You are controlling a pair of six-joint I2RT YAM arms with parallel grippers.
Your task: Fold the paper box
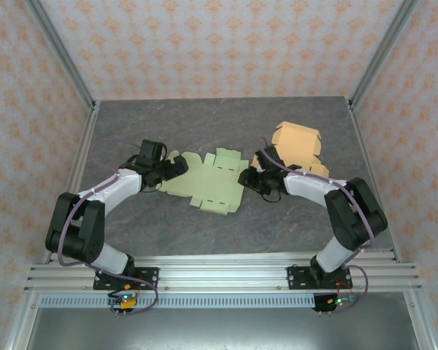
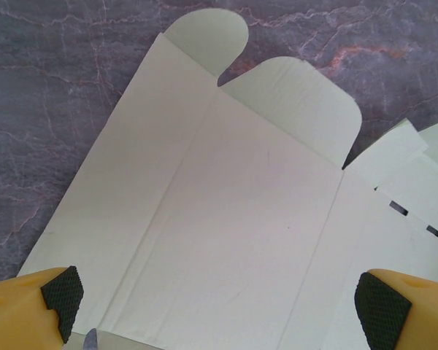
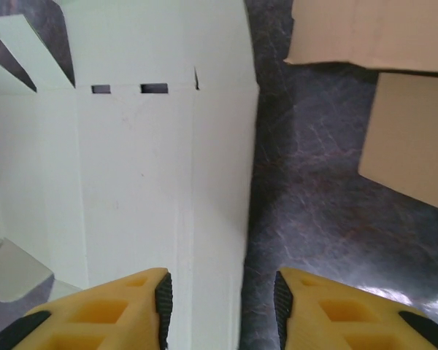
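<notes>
left end effector point(image 1: 177, 166) spread wide at left edge of the paper box point(image 1: 212, 184); right end effector point(image 3: 223, 299) part-open astride its right edge, gripping nothing. paper box lies flat on the counter point(image 1: 204, 127): no fold made yet, i judge.

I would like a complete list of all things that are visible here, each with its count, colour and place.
Flat paper box: one, pale green, unfolded at the table's middle.
Cardboard sheets: one or two, cannot tell, tan, far right of the table.
Table: one, grey marbled.
Left hand: one, yellow fingers with black pads, open over the green sheet's left end.
Right hand: one, same colours, open at the sheet's right edge.
</notes>
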